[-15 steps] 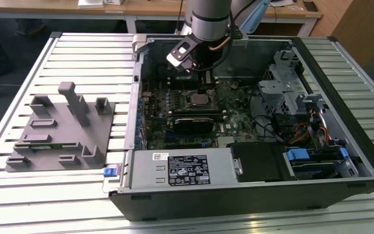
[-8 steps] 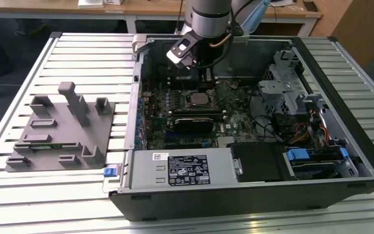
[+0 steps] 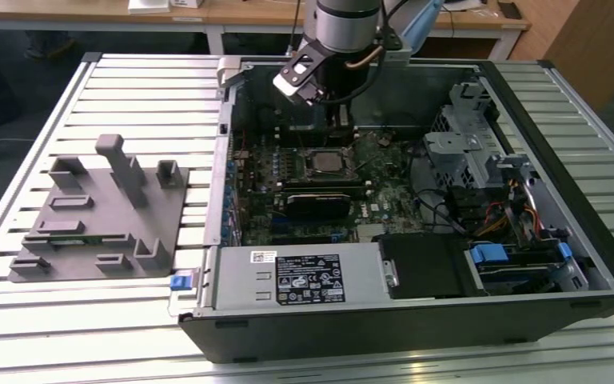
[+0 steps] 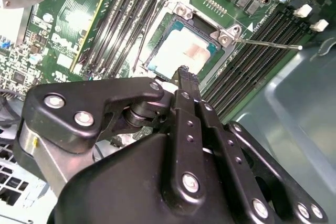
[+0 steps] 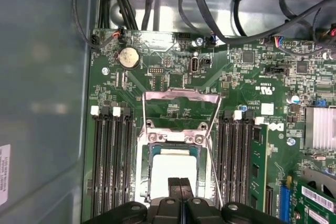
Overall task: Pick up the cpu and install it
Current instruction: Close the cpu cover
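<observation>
I see the cpu [image 4: 178, 52] topped in pale, matt metal. The gripper [image 4: 184, 72] looks matt black with shiny screw heads; the fixture [image 3: 93, 212] is dull grey plastic.

Open computer case [image 3: 392, 332] on slatted table [image 3: 137, 88], grey fixture [image 3: 99, 220] beside it, green motherboard [image 5: 241, 85] inside

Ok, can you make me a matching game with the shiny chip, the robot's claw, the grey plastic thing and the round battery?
Things:
1. cpu
2. gripper
3. grey fixture
4. round battery

Places or states:
A. on the slatted table, outside the computer case
B. fingers shut, right over the chip
C. lying in the socket
D. on the green motherboard, away from the socket

Pairs: 1-C, 2-B, 3-A, 4-D
</observation>
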